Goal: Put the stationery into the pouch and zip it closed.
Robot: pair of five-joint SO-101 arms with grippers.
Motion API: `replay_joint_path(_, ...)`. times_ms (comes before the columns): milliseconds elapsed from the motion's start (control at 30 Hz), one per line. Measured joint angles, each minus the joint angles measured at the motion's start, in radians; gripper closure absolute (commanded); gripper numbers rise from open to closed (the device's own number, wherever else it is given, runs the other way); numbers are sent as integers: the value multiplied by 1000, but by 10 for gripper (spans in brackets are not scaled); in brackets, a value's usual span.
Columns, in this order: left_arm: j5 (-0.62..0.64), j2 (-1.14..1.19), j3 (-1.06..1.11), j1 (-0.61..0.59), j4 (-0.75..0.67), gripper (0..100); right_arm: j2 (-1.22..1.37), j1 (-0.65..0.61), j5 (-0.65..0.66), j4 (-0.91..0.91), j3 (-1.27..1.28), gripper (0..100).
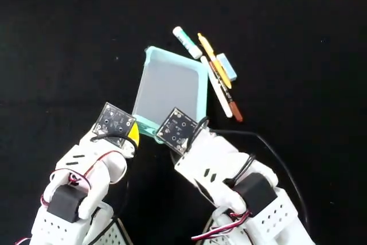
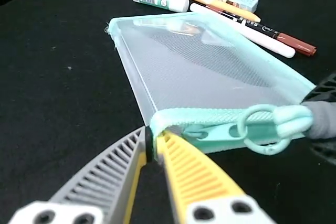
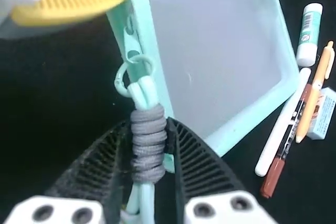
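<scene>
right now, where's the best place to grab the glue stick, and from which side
Probably mid-barrel on the glue stick, coming straight down and squeezing across its width. It lies flat, its far end free, while its near end sits close to the orange pen and the pouch corner.

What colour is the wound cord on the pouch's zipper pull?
The cord is grey, seen best in the right wrist view.

Mint pouch (image 1: 170,87), seemingly mesh; black table (image 1: 69,44).
</scene>
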Motion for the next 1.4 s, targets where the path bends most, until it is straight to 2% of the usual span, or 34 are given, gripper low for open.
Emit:
replay_joint_path(167, 31, 5, -98, 0, 26, 971, -5, 0, 17, 44, -32, 985)
replay_joint_path(267, 37, 46, -203, -32, 69, 971, -5, 52, 31, 61, -110, 985)
replay_joint_path(367, 40, 138, -324, -86, 123, 971, -6, 126, 31, 94, -216, 985)
replay_joint_path(567, 44, 359, -632, -110, 276, 971, -6, 176, 84, 176, -358, 985)
replay_joint_path(800, 44, 463, -885, -120, 443, 971, -14, 362, 146, 184, -433, 985)
replay_joint_path(1000, 44, 476, -973, -120, 514, 971, -14, 488, 164, 149, -434, 985)
replay_joint_path(1400, 44, 476, -914, -120, 508, 971, -14, 497, 164, 86, -316, 970)
